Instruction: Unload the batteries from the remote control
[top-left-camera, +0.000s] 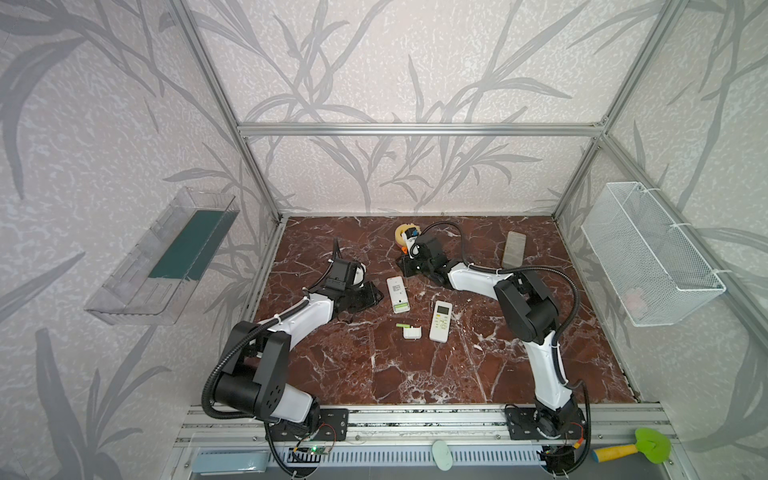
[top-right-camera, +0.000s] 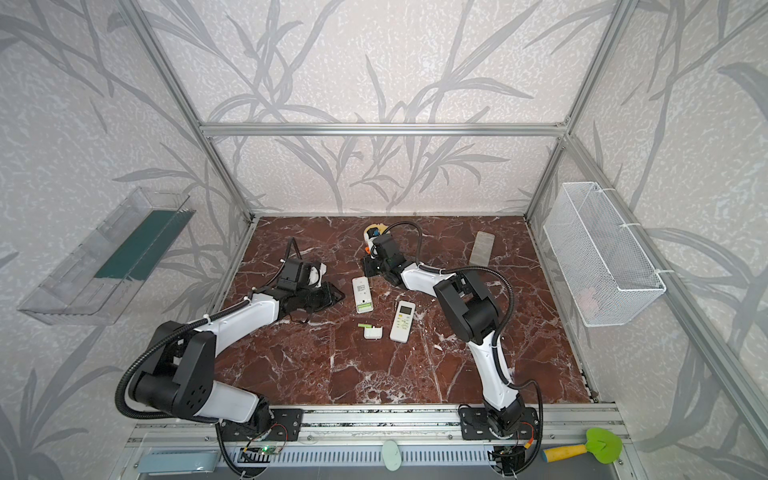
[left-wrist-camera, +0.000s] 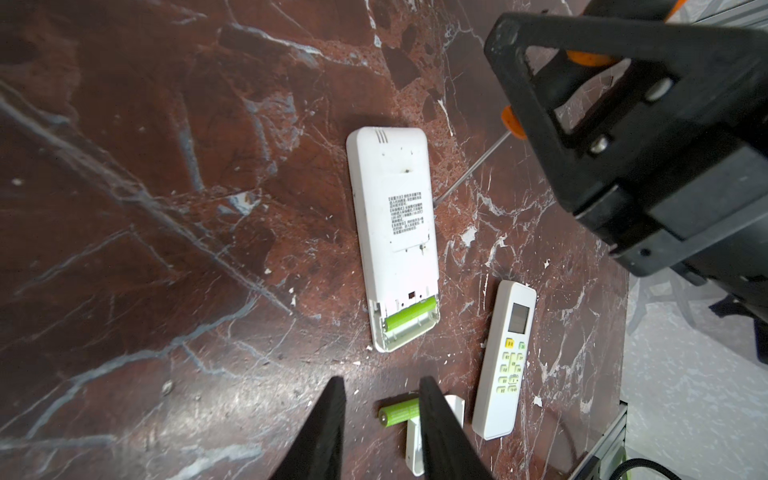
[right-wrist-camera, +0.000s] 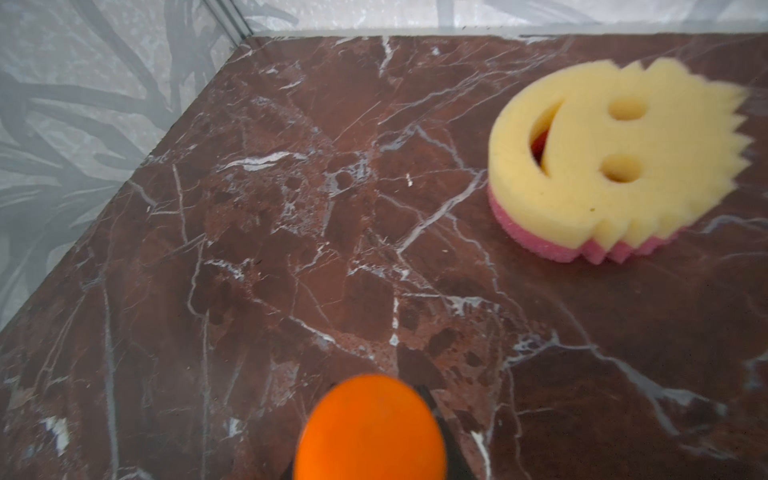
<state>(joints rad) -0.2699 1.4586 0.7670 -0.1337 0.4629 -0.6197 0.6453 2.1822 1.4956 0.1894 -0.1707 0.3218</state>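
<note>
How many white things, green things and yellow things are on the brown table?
White remotes: 2, face-down and face-up
White cover: 1
Green batteries: 2, one loose, one in the face-down remote
Yellow sponge: 1
Total: 6

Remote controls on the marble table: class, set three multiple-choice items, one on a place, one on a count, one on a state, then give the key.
1. Where does the loose battery lie?
A. beside the small white cover
B. in the wire basket
C. on the sponge

2. How many white remotes lie on the table?
A. one
B. two
C. four

3. How does the back-up remote look?
A. cover shut
C. wrapped in tape
B. compartment open, a green battery inside

Key: 1 A, the battery lies against the cover in the left wrist view; 2 B, the back-up remote and the buttons-up remote; 3 B, the open end shows the green cell.
</note>
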